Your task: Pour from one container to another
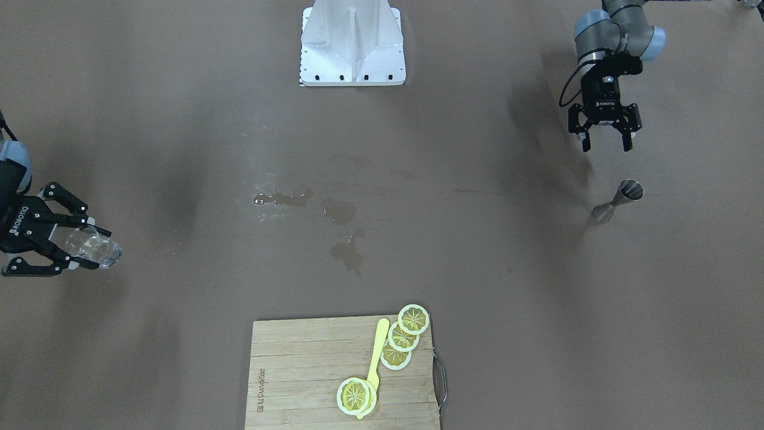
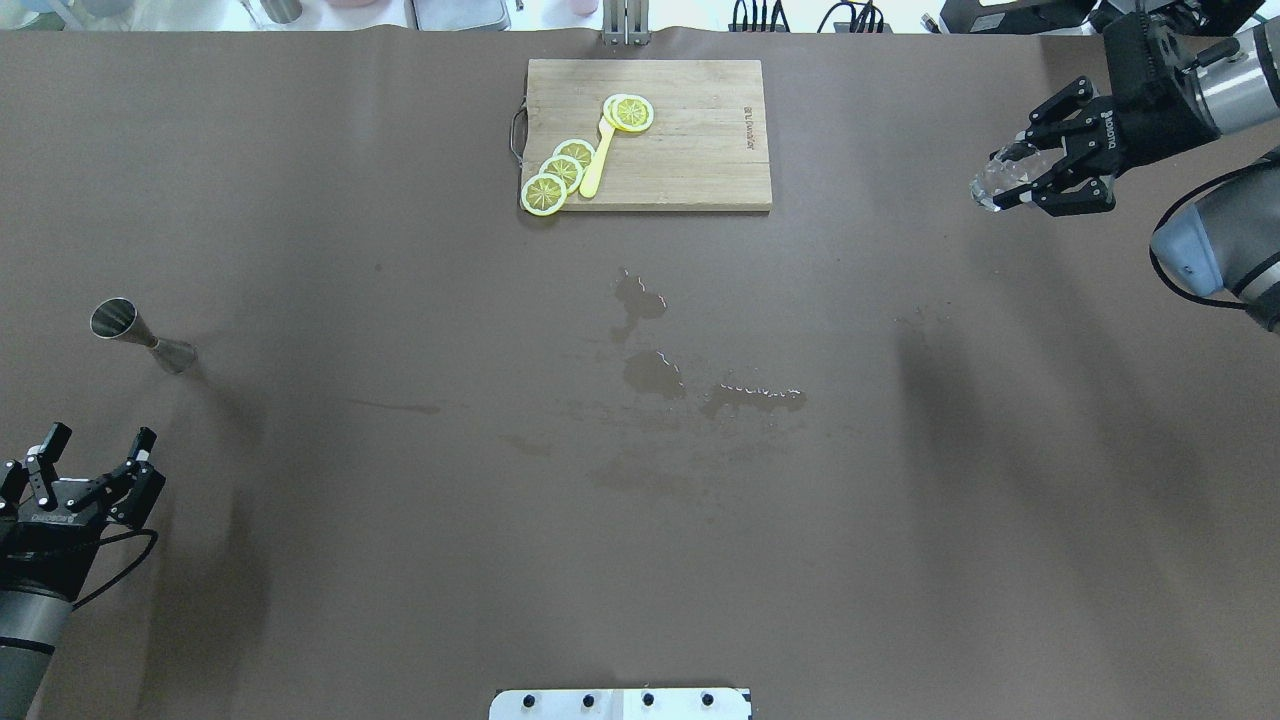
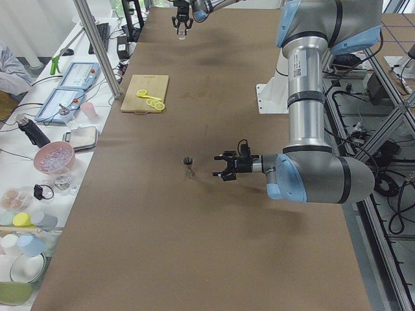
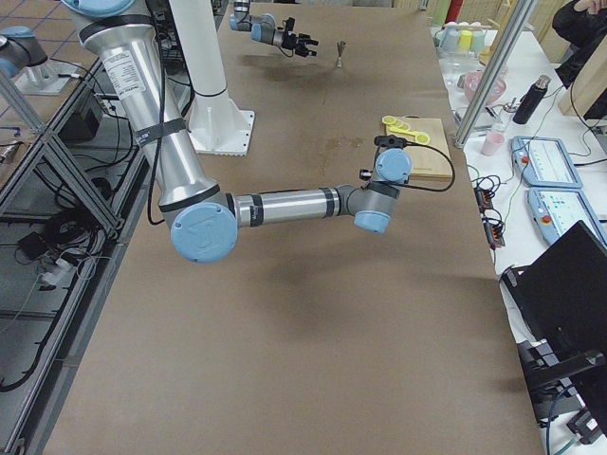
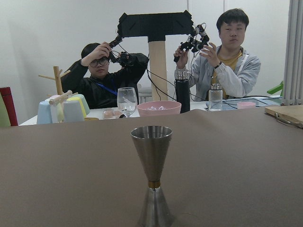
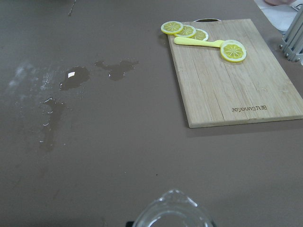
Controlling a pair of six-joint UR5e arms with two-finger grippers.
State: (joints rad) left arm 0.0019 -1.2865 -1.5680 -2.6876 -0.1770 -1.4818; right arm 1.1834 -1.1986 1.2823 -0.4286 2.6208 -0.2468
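Holding the small clear glass cup (image 1: pixel 95 248) tipped sideways, the right claw (image 2: pixel 1006 181) clamps it above the right end of the surface (image 2: pixel 400 560). The steel jigger (image 2: pixel 140 335) stands upright well apart, just before the empty, wide-spread left claw (image 2: pixel 102 436) (a cup this tilted may spill before reaching that narrow mouth; puddles (image 2: pixel 655 375) lie mid-surface).

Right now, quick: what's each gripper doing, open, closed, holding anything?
Left gripper: open, holding nothing.
Right gripper: shut on the small clear glass cup.

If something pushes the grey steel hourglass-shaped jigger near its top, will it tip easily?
Probably: the grey steel hourglass-shaped jigger stands tall on a small base with a narrow waist. Its smooth shiny metal may slip when gripped.
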